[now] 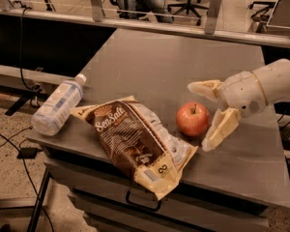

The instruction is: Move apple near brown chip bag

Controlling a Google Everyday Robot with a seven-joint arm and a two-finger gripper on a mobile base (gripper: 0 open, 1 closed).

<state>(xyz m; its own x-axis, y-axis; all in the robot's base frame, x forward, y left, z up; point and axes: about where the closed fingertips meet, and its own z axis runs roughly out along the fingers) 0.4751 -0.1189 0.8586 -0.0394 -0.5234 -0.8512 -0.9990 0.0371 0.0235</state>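
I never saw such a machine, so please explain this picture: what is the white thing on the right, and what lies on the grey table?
The white thing is a robot arm reaching in from the right. Its gripper has two cream fingers, spread open, with the apple on the grey table between their tips; it grips nothing. Just left of the apple lies the brown chip bag, and further left a clear plastic bottle on its side. One camera looks down at the table from its front.

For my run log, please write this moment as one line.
gripper: open, just right of apple | apple: on table, beside brown chip bag
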